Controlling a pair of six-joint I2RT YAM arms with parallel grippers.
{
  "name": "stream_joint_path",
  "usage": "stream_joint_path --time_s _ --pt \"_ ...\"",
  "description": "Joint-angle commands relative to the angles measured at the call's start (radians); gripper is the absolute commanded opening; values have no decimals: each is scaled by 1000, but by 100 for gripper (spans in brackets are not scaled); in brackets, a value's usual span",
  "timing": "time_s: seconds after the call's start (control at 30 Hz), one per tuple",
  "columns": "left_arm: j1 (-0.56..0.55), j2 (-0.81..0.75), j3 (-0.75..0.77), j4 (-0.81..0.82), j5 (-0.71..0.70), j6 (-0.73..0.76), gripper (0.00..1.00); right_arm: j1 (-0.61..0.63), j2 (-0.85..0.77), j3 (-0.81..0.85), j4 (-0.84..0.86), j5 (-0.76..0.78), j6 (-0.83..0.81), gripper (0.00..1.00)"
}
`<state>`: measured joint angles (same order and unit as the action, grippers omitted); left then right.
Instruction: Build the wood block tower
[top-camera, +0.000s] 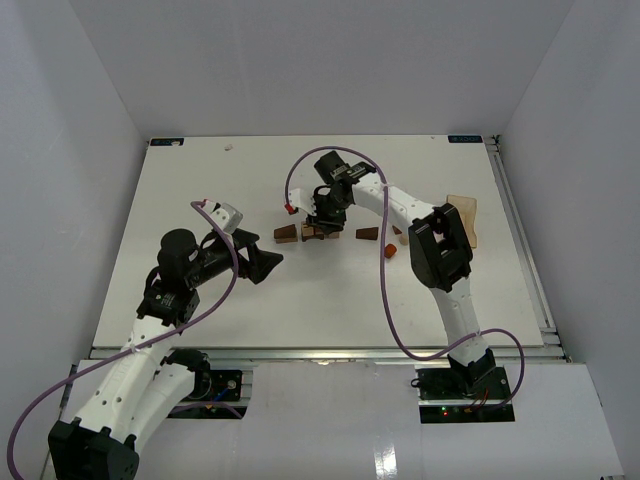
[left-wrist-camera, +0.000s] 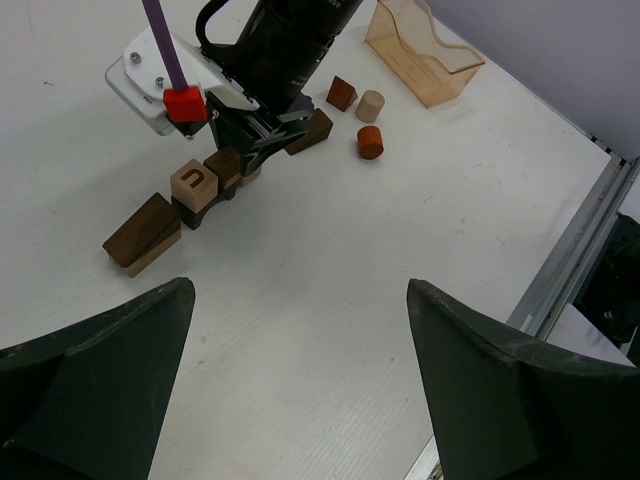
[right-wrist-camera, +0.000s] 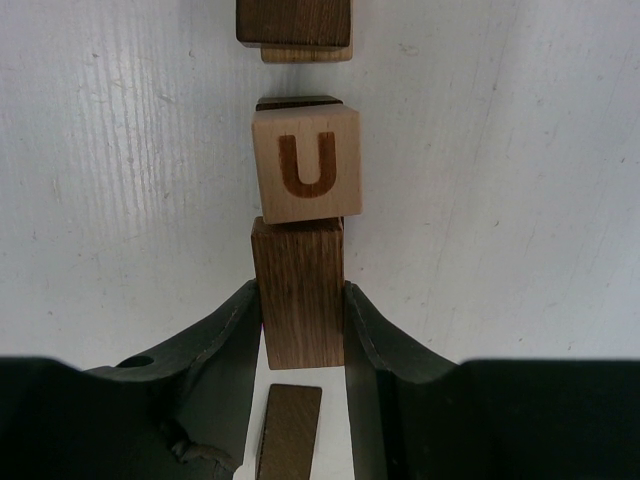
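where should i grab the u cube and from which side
Pinch the U cube across its two flat, bare side faces, coming down from above. Its other two sides are crowded: the brown block held by the right end effector is right at one, and a dark wedge lies beyond the other.

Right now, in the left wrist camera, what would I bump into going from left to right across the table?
Dark brown wedge → U cube → right claw gripping a brown block → reddish triangle block → see-through orange bin. I skipped the tan cylinder and orange cylinder: one sits straight behind the other.
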<state>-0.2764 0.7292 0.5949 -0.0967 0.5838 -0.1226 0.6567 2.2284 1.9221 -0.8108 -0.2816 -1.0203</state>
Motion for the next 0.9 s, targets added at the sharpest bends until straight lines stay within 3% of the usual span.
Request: stream_joint_path --time_s 0.0,0.53,0.87 --pt "6 -18 -3 6 -3 6 98 4 4 34 6 13 12 31" --pt "6 -16 -4 8 -7 8 98 6 -10 8 25 19 17 52" --pt "6 -15 -4 7 -5 8 98 -1 -72 12 25 -10 62 55"
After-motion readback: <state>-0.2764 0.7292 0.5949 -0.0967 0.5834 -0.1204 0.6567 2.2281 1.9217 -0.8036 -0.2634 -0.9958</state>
